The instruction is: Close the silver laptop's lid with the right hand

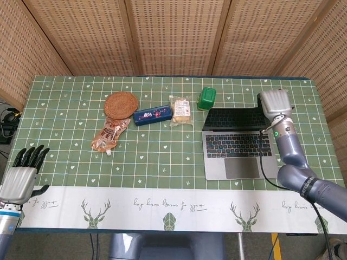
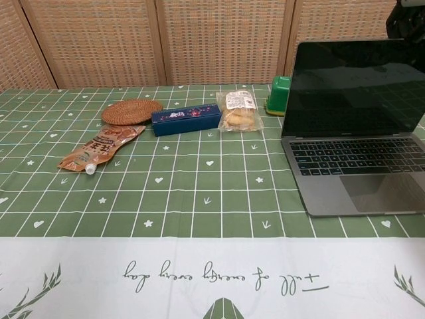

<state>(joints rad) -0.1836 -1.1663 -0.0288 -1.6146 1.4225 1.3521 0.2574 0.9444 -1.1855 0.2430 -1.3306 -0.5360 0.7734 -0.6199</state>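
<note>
The head view takes in both hands; the chest view shows only a dark scrap at its top right corner, too cut off to read. From above, the right hand (image 1: pixel 274 102) sits at the top right corner of the silver laptop's lid (image 1: pixel 232 118), its pale back toward the camera and its fingers lying close together, curled over the lid's upper edge. Whether they press the lid cannot be told. The silver laptop (image 2: pixel 352 149) stands near the right edge of the surface (image 1: pixel 162 157), lid standing roughly upright, screen dark and glossy.

The left hand (image 1: pixel 20 176) hangs off the front left corner of the surface, dark fingers straight and a little apart, holding nothing.

Along the far side lie a round woven coaster (image 1: pixel 121 104), a crinkled orange pouch (image 2: pixel 99 147) with a white cap, a long navy box (image 2: pixel 186 119), a clear packet of biscuits (image 2: pixel 237 109) and a green lidded container (image 1: pixel 206 98), which the chest view half hides behind the lid. The cloth is green with a white grid.
</note>
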